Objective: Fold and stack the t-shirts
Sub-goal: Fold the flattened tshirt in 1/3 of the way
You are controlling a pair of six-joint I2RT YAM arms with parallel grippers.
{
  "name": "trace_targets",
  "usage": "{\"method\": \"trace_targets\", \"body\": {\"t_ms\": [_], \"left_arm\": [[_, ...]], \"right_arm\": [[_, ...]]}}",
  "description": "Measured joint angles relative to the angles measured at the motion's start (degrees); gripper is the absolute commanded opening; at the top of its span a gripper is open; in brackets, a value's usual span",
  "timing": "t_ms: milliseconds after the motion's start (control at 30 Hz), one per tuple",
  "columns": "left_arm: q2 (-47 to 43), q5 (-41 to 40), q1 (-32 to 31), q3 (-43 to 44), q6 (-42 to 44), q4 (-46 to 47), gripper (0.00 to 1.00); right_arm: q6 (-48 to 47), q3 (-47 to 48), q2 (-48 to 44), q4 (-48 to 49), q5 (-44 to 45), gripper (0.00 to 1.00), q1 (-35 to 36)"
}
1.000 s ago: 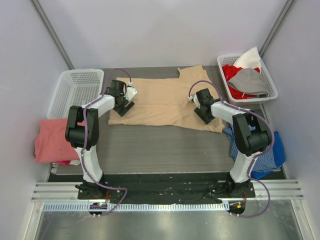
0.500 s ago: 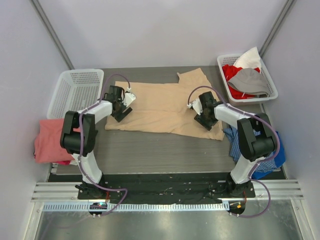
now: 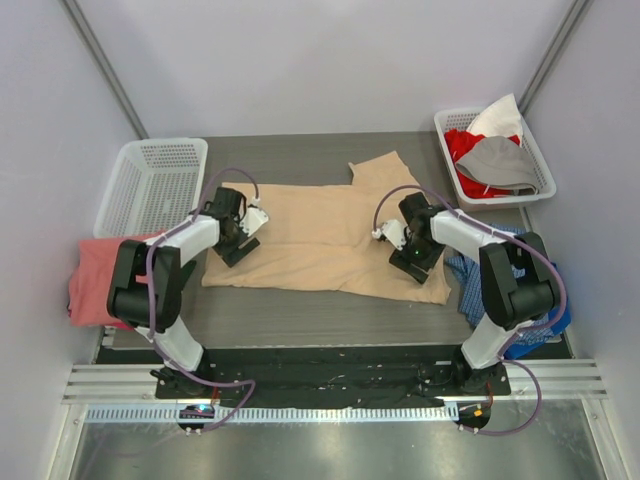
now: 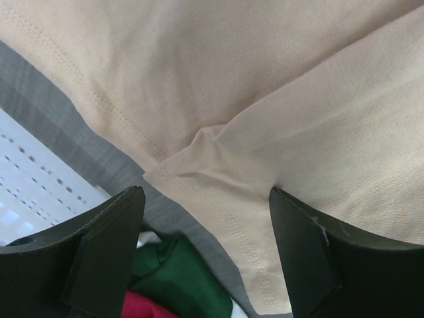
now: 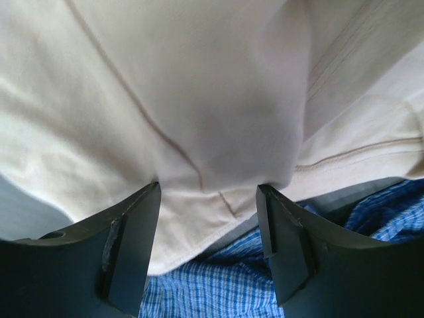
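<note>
A large tan t-shirt (image 3: 320, 230) lies spread across the middle of the grey table, one sleeve pointing to the far side. My left gripper (image 3: 238, 248) stands open on its left hem, jaws astride the hem corner (image 4: 207, 225) of the tan cloth (image 4: 265, 99). My right gripper (image 3: 417, 262) stands open on the shirt's near right corner, where tan cloth (image 5: 199, 86) bulges between the jaws (image 5: 209, 218). A salmon-pink t-shirt (image 3: 98, 280) lies crumpled at the table's left edge.
A white basket (image 3: 150, 185) sits at the far left, seen close in the left wrist view (image 4: 26, 199). A second basket (image 3: 446, 148) at the far right holds red, grey and white clothes. Blue checked cloth (image 3: 535, 300) (image 5: 218, 285) lies right of the tan shirt. Green cloth (image 4: 179, 275) shows below the left jaws.
Both arms have drawn back toward the near edge, and the tan shirt has slid that way with them. The right jaws have spread a little wider.
</note>
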Motion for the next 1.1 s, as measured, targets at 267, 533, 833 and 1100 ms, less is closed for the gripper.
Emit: {"method": "trace_targets", "body": {"t_ms": [267, 533, 833, 1100], "left_arm": [[-4.3, 0.0, -0.1, -4.4, 0.0, -2.9, 0.82], [-5.1, -0.4, -0.3, -5.2, 0.1, -4.1, 0.82], [-5.1, -0.7, -0.3, -4.6, -0.3, -4.7, 0.82], [-6.1, -0.8, -0.3, -0.6, -3.5, -3.9, 0.83]], "right_arm": [[-1.5, -1.1, -3.8, -5.9, -3.5, 0.69, 1.0], [-1.6, -4.5, -5.7, -7.6, -5.0, 0.7, 4.0], [-0.2, -3.1, -10.6, -7.3, -1.9, 0.71, 4.6], [2.3, 3.5, -11.9, -1.0, 5.8, 0.69, 4.4]]}}
